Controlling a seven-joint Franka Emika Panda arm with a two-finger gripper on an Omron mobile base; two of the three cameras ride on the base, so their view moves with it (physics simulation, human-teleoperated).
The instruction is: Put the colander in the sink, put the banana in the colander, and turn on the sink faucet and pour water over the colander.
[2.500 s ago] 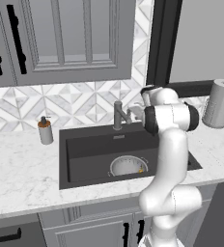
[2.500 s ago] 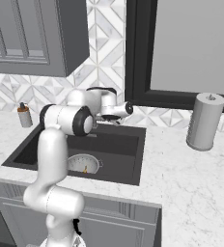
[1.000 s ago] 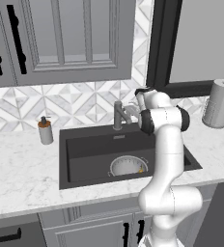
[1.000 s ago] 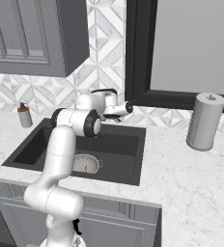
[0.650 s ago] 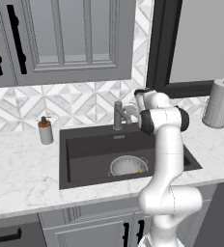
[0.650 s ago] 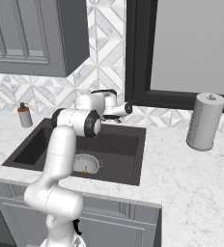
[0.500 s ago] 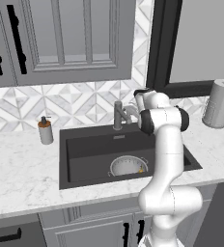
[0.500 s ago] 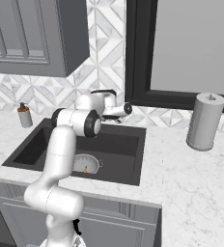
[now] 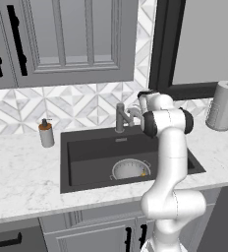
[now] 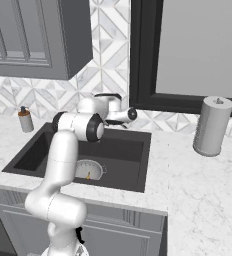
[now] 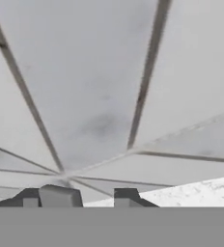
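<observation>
Colander resting on the floor of the black sink, toward its right half, with the yellow banana lying inside near the right rim. Sink faucet upright at the back edge, gripper close behind and right of it, facing the tiled backsplash; finger tips slightly apart, whether loosened or clamped impossible to tell. Soap dispenser left of the basin, paper towel roll well right.
</observation>
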